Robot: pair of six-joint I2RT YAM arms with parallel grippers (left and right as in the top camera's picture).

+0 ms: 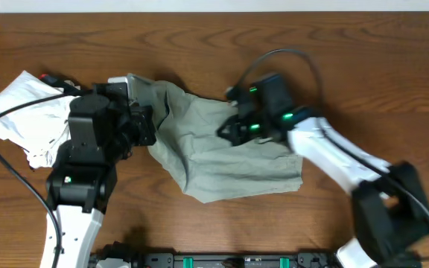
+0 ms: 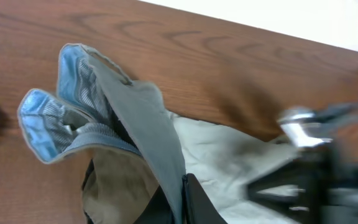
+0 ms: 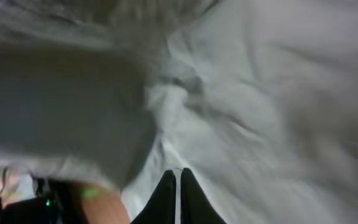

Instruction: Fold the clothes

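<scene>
Overhead view, from the lower edge upward: the two arms rise from the bottom of the frame, the left one at lower left, the right one at lower right. Between them, mid-frame, the pale khaki-green cotton garment (image 1: 229, 160) lies rumpled on the brown wooden table (image 1: 348, 67), its widest part spread toward the lower centre and a narrower end drawn toward the upper left. The left gripper (image 1: 149, 123) sits at that narrow end; the right gripper (image 1: 228, 132) sits on the garment's upper right part, green lights glowing on its wrist. At the far left a crumpled white cloth (image 1: 17, 112) lies partly hidden behind the left arm.

Left wrist view: at bottom centre the left gripper (image 2: 183, 194) has its fingers clamped together on a grey-green band of the garment; the band runs up from them toward the upper left and ends in two loops with a bluish lining; pale fabric spreads to the right, bare table lies beyond, and the right arm is a blur at the right edge.

Right wrist view: the right gripper (image 3: 178, 186) has its fingers together at bottom centre, only a thin line between them; blurred pale fabric fills the frame beyond, with a bunched fold above the tips; whether any cloth is caught between them I cannot tell.
</scene>
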